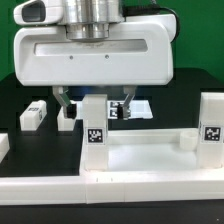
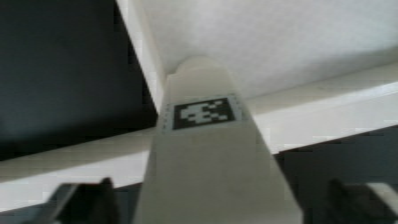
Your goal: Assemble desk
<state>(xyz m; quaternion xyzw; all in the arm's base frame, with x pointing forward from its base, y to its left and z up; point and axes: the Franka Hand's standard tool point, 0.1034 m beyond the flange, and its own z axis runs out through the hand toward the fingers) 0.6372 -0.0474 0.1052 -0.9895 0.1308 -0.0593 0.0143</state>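
Claw [image 1: 96, 105] hangs over one corner of the desk, its jaws straddling an upright leg [image 1: 95, 126].

Nearest the exterior camera, at six o'clock in that view, a long white border bar [image 1: 40, 186] runs across the black surface [image 1: 45, 150]. Just behind it the rimmed tabletop [image 1: 150, 160] lies flat. The straddled leg stands at its eight o'clock corner and a second leg [image 1: 212, 122] stands upright at its four o'clock corner, both with square tags facing the camera.

Farther back, at nine o'clock from the claw, a loose leg [image 1: 33, 114] lies on its side, well apart from the tabletop. A smaller white piece [image 1: 68, 120], too blurred to name, sits just beside the claw on that side. Behind the claw, at about one o'clock, the marker board [image 1: 140, 106] lies flat, partly hidden.

The jaws stand apart, one on each side of the leg's top, and they clamp nothing. The wrist view shows this plainly: the dark fingers [image 2: 86, 205] stand clear of the leg, with a gap on each side. It also shows the leg's tag [image 2: 205, 112] close up. The second leg and the loose leg appear in the exterior view alone.
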